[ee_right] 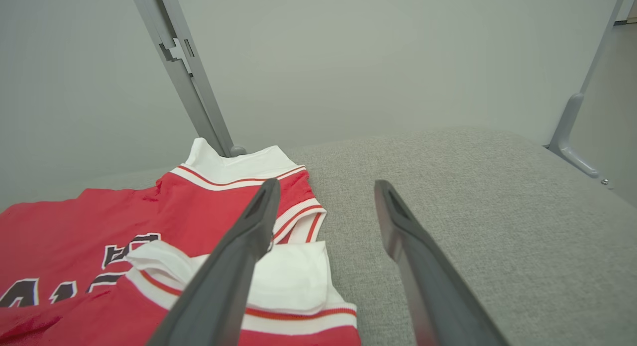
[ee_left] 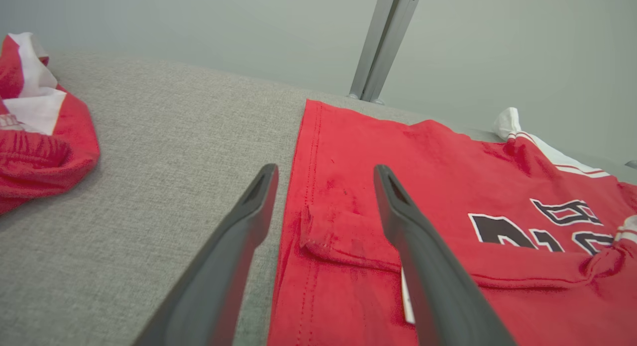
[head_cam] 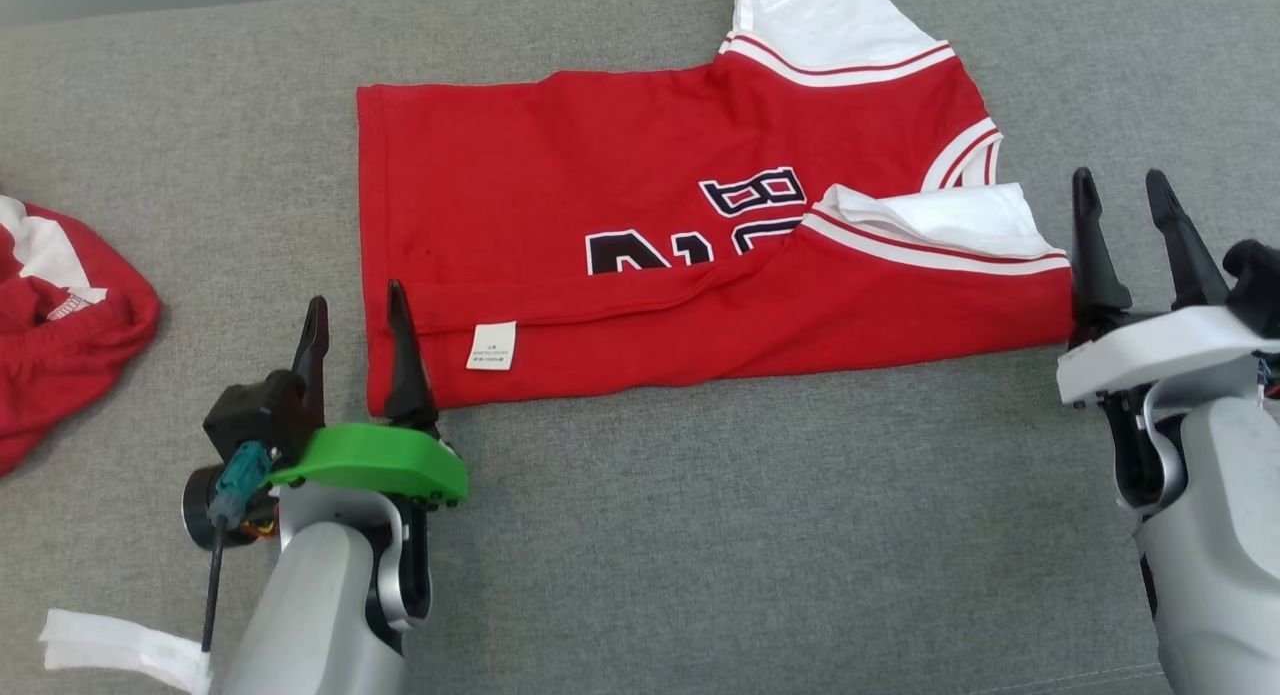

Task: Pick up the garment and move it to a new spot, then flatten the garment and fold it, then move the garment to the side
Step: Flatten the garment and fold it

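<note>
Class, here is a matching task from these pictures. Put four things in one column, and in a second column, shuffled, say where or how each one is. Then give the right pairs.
Column A
1 red jersey
2 crumpled red garment
3 white care label
4 right gripper

Column B
a bunched up at the far left
b open, at the jersey's right end
c on the jersey's folded-over near flap
d spread across the middle, near edge folded over

Pairs: 1-d, 2-a, 3-c, 4-b

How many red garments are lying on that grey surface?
2. A red jersey lies partly folded in the middle; a bunched red-and-white garment sits at the left edge, partly cut off; more may be hidden.
</note>
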{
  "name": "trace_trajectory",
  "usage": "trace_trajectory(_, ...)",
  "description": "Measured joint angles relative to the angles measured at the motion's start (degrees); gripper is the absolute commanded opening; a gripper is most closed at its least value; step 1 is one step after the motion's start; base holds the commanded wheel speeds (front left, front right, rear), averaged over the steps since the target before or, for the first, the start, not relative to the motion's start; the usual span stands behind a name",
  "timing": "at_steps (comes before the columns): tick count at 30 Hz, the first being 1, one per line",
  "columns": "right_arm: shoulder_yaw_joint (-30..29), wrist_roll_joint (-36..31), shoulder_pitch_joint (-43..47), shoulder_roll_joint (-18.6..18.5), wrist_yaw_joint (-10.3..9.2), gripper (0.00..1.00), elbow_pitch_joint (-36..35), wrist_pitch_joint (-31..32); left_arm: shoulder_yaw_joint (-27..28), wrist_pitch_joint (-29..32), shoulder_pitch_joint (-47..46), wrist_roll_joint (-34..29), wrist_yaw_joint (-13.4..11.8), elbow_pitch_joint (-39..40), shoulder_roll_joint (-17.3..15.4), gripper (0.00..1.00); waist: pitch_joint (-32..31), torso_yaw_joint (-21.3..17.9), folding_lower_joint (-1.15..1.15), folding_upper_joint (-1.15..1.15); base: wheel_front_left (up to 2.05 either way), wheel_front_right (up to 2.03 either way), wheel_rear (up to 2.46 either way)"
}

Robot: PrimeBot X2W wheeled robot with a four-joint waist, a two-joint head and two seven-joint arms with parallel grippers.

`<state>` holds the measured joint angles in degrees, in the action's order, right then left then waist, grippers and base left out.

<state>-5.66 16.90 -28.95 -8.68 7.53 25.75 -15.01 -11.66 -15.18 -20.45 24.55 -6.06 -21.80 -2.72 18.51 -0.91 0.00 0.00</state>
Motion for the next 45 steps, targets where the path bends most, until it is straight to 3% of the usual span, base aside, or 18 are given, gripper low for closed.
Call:
trace_trajectory(10, -1.1, -3.9, 9.2, 1.4, 0.0, 1.0, -1.3, 0.0, -1.0, 0.0, 4.6, -1.6, 0.3, -2.3, 0.0, 1.0, 0.3, -0.5, 0.0, 0.0, 0.0, 0.0, 0.0)
trace_trajectory(16, -1.1, -5.7, 9.0, 1.7, 0.0, 1.0, 0.1, 0.0, -0.7, 0.0, 3.0, -3.5, 0.3, -6.8, 0.0, 1.0, 1.5, -1.0, 0.0, 0.0, 0.0, 0.0, 0.0)
trace_trajectory(23, -1.9, -7.3, 5.8, 2.7, 0.0, 1.0, 6.9, -0.1, -0.8, -0.6, 0.4, -4.2, 0.8, -12.0, 0.0, 1.0, 2.8, -1.5, 0.0, 0.0, 0.0, 0.0, 0.0)
trace_trajectory(24, -1.8, -7.2, 5.4, 2.9, 0.0, 0.87, 7.8, -0.1, -1.0, -0.7, 0.0, -4.2, 1.0, -12.7, 0.0, 1.0, 2.9, -1.5, 0.0, 0.0, 0.0, 0.0, 0.0)
trace_trajectory(26, -1.3, -6.5, 4.6, 3.3, 0.0, 0.0, 9.2, -0.2, -1.3, -0.9, -0.6, -4.0, 1.1, -13.9, -0.1, 1.0, 3.0, -1.4, 0.0, 0.0, 0.0, 0.0, 0.0)
trace_trajectory(27, -1.1, -5.9, 4.3, 3.3, 0.0, 0.0, 9.8, -0.2, -1.6, -1.1, -0.9, -3.5, 1.5, -14.8, -0.1, 0.93, 3.1, -1.3, 0.0, 0.0, 0.0, 0.0, 0.0)
trace_trajectory(28, -0.9, -5.1, 4.0, 3.3, 0.0, 0.0, 10.2, -0.2, -1.8, -1.1, -1.3, -3.0, 1.9, -15.4, -0.1, 0.38, 3.1, -1.2, 0.0, 0.0, 0.0, 0.0, 0.0)
trace_trajectory(29, -0.8, -4.8, 3.8, 3.3, 0.0, 0.0, 10.5, -0.2, -2.1, -1.1, -1.5, -2.8, 2.1, -15.8, -0.1, 0.11, 3.1, -1.2, 0.0, 0.0, 0.0, 0.0, 0.0)
trace_trajectory(30, -0.7, -4.5, 3.6, 3.3, 0.01, 0.0, 10.6, -0.2, -2.3, -1.2, -1.8, -2.5, 2.3, -16.3, -0.1, 0.0, 3.1, -1.1, 0.0, 0.0, 0.0, 0.0, 0.0)
trace_trajectory(37, -1.1, -2.5, 3.8, 3.4, 0.02, 0.0, 9.4, -0.1, -3.3, -1.2, -2.5, 0.1, 3.6, -17.5, -0.3, 0.0, 2.4, -0.8, 0.0, 0.0, 0.0, 0.0, 0.0)
trace_trajectory(45, -0.2, 0.5, 3.4, 3.6, 0.01, 0.0, 5.0, -0.1, -1.3, 0.0, -1.9, 0.0, 4.8, -11.1, -0.1, 0.0, 0.6, -0.6, 0.0, 0.0, 0.0, 0.0, 0.0)
